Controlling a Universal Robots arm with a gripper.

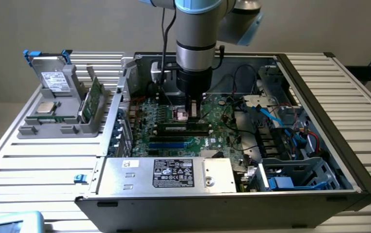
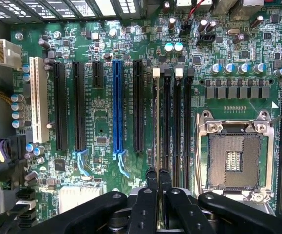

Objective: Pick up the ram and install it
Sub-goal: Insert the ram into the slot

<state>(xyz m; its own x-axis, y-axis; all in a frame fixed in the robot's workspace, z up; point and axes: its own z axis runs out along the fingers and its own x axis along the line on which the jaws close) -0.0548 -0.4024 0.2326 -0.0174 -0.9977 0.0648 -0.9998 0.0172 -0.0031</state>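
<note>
Because the ram (image 1: 184, 128) is a thin, light, stiff board, it could snap or get scratched. It is best held by its long top edge or its short ends, not by the chips. It stands on its edge in a slot on the main board (image 2: 102, 122), near the square chip socket (image 2: 233, 161). The gripper (image 1: 188, 116) is right over it with its jaws squeezed close together. I cannot tell if they pinch the ram or just press on it. Room is tight. Other slots sit just beside it, loose wires (image 1: 270, 115) hang near, and the case walls (image 1: 311, 104) stand all round. Straight up looks like the only open way.
</note>
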